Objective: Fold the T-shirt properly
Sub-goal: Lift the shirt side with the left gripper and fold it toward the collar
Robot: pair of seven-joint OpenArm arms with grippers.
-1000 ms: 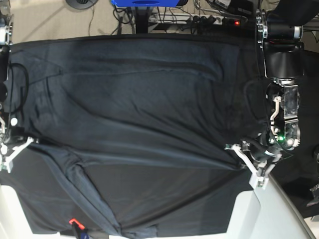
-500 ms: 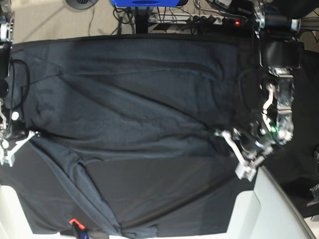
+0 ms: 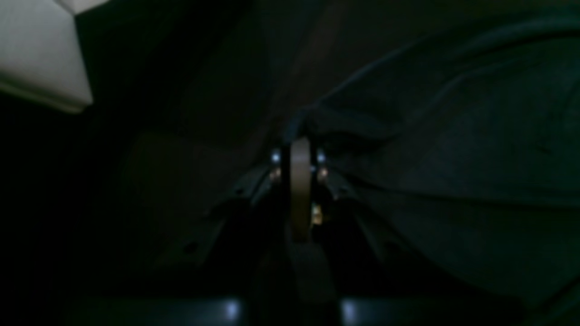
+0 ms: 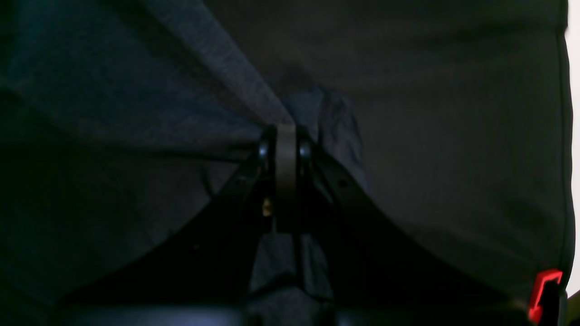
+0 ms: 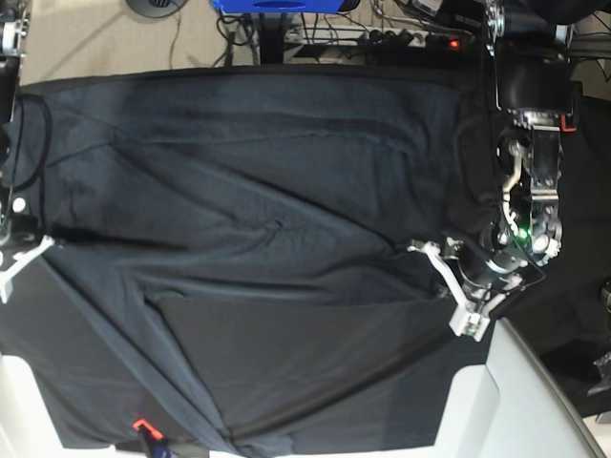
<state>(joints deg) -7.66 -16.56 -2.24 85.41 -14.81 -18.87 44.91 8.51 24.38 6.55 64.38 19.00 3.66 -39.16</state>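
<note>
The charcoal T-shirt (image 5: 267, 210) lies spread over most of the table, creased, with folds running toward both grippers. My left gripper (image 5: 441, 283) is at the shirt's right side, shut on a pinched ridge of its cloth; the left wrist view shows the fingertips (image 3: 300, 147) pressed together on that fold of the T-shirt (image 3: 453, 136). My right gripper (image 5: 19, 260) is at the table's left edge, partly cut off by the frame. In the right wrist view it (image 4: 285, 131) is shut on a lighter hemmed band of the T-shirt (image 4: 235, 77).
A smoother black table cover (image 5: 315, 382) shows below the shirt's near edge. White rounded panels sit at the near right (image 5: 520, 401) and near left (image 5: 19, 401) corners. A small red clip (image 5: 140, 425) is at the front edge. Cables and a power strip (image 5: 401, 38) lie behind the table.
Both grippers have moved toward the far side of the table with the cloth in them; the left one also moved inward. The shirt's near edge has drawn up, baring more black cover.
</note>
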